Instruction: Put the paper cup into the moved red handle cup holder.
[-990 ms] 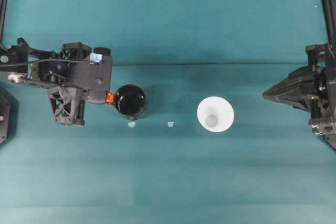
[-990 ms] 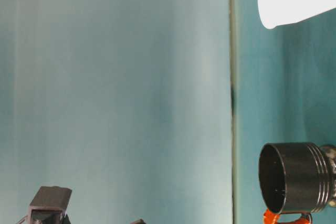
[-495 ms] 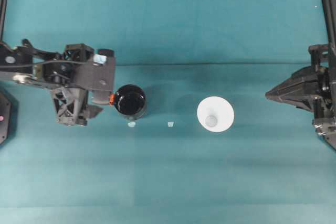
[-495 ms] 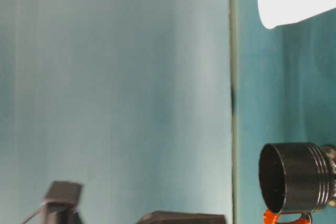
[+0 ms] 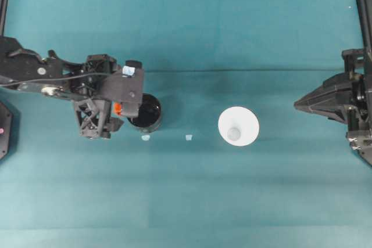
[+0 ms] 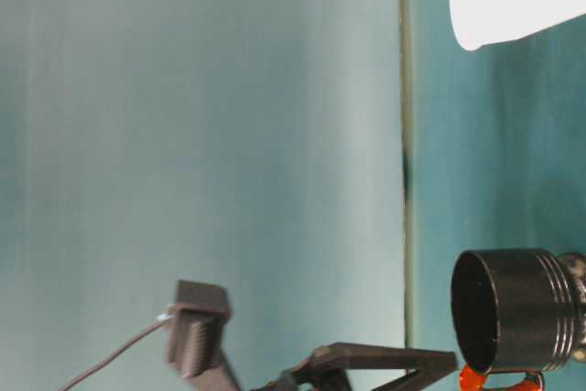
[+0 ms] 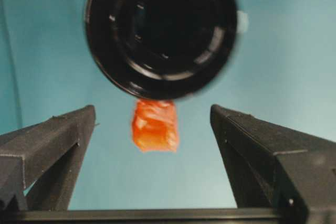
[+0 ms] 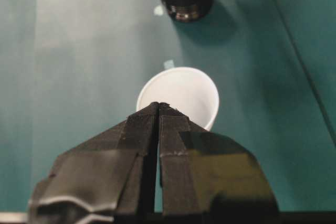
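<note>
The left gripper [image 7: 152, 129] stands wide open, its two black fingers [image 7: 50, 145] spread to either side of the orange-red handle tab [image 7: 155, 125] without touching it; the tab lies in the gap between them, a little ahead of the tips. Straight beyond the tab sits the red handle cup holder [image 7: 160, 30], glossy black and round, its dark mouth facing the wrist camera. From overhead the left gripper [image 5: 120, 108] overlaps the holder's near edge, with the holder [image 5: 145, 111] just past it toward the middle of the table and upright on the teal tablecloth [image 5: 192, 190]. Two small pale scraps [image 5: 146, 138] lie on the cloth just beside the holder, on the side nearer the table's front edge. In the table-level view the holder [image 6: 517, 310] shows its ribbed black wall, with the left arm's fingers level with its rim. Farther out from the left gripper, well apart from the holder, the paper cup [image 5: 238, 126] stands upright and empty, wide rim up. The right gripper [image 8: 158, 106] is closed, its fingers pressed together tip to tip and holding nothing; the paper cup [image 8: 178, 95] lies just ahead of and below those tips. Overhead, the right gripper [image 5: 297, 104] waits near the table's right edge, well clear of the cup.
</note>
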Tool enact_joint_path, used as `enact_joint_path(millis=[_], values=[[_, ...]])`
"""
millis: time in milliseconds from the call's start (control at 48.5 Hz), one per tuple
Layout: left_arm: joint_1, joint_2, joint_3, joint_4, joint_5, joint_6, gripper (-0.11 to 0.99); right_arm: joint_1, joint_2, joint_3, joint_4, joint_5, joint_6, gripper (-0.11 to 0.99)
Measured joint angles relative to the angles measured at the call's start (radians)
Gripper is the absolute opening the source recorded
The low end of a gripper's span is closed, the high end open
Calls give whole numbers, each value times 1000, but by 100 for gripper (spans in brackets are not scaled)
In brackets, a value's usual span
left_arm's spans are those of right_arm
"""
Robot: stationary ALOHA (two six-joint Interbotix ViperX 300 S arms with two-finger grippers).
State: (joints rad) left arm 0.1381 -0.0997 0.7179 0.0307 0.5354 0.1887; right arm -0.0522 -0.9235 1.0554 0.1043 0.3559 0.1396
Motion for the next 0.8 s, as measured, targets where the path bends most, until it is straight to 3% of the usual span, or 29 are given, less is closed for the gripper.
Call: enact_joint_path(millis=[598,681,804], values=[[0,49,26,0,-64,0,94,0,0,11,-2,2,0,-10],[0,49,26,0,-64,0,87,0,0,12,-2,2,0,-10],[0,49,26,0,-64,-2,62,0,-2,15,-2,2,0,-10]])
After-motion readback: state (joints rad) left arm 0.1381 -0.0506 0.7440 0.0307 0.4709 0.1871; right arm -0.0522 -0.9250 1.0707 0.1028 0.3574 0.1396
